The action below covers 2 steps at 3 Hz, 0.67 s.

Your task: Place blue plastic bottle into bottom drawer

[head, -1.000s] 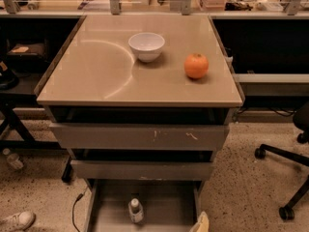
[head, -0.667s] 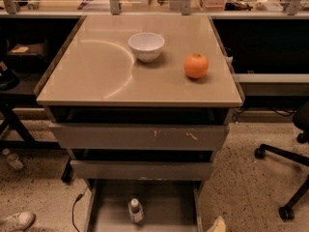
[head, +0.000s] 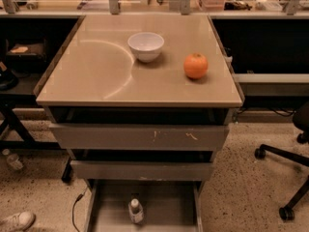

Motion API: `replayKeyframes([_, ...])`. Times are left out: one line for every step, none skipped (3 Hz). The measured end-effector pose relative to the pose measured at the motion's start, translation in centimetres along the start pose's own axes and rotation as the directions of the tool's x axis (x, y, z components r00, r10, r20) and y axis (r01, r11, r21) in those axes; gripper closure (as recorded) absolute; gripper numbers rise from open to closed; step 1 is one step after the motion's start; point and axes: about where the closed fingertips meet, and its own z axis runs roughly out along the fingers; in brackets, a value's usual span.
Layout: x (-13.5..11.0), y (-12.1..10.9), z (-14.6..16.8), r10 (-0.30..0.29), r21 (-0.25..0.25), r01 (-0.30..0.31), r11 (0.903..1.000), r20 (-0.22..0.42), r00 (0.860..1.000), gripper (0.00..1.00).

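The blue plastic bottle (head: 136,210), clear with a white cap and a pale label, stands upright on the flat grey floor of the bottom drawer (head: 164,202). That drawer is pulled out at the foot of the cabinet. The gripper is not in view, and nothing touches the bottle.
A white bowl (head: 146,46) and an orange (head: 195,65) sit on the beige cabinet top (head: 96,76). The scratched grey drawer (head: 140,137) and the middle drawer (head: 142,170) are partly out. An office chair base (head: 285,178) stands at right. A small clear bottle (head: 12,159) and a shoe (head: 17,221) lie on the floor at left.
A pale gripper tip at the bottom edge, right of the bottom drawer, slid right and has left the view. The bottle has stayed in place.
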Motion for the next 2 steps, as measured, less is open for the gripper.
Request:
replayKeyframes([13.4,-5.0,-4.6,0.129,0.113,-0.101,0.9884,-0.275,0.953,0.0])
replayKeyframes([16.2,-7.7,-7.0,0.157,0.189,-0.099,0.977,-0.325,0.933,0.0])
